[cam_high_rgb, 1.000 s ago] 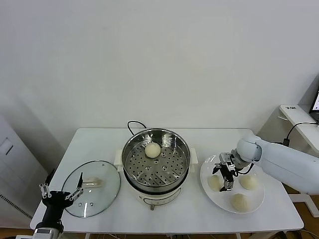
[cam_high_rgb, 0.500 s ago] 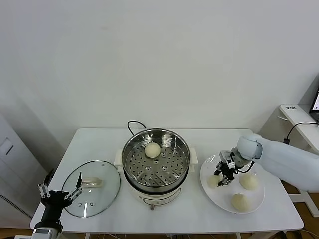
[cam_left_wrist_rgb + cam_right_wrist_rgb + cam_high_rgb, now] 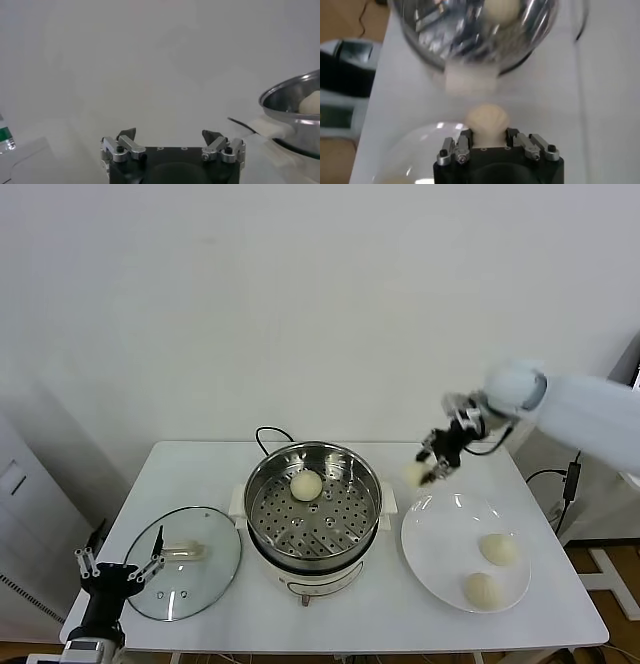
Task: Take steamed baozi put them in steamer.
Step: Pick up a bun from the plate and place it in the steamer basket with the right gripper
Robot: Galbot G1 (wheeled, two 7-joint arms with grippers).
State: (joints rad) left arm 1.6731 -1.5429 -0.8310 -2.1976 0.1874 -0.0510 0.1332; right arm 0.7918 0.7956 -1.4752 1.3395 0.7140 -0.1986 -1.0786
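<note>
My right gripper (image 3: 433,465) is raised above the table between the steamer (image 3: 262,485) and the white plate (image 3: 440,534), shut on one steamed baozi (image 3: 414,474). The right wrist view shows that cream bun (image 3: 487,119) squeezed between the fingers (image 3: 464,138), with the steel pot (image 3: 427,30) beyond it. One bun (image 3: 306,484) lies on the perforated tray at the back of the pot. Two more buns (image 3: 499,548) (image 3: 481,588) rest on the plate. My left gripper (image 3: 120,572) is parked open at the table's front left corner, its jaws wide apart in its own view (image 3: 170,135).
The glass lid (image 3: 215,544) lies flat on the table left of the steamer, just beyond my left gripper. A black cord (image 3: 268,434) loops behind the pot. White handle tabs stick out from the pot's sides. A second white table (image 3: 590,409) stands at the far right.
My right gripper shut on a baozi on the plate, then lifted it up and back toward the steamer. The plate now holds two buns. The left arm stayed put.
</note>
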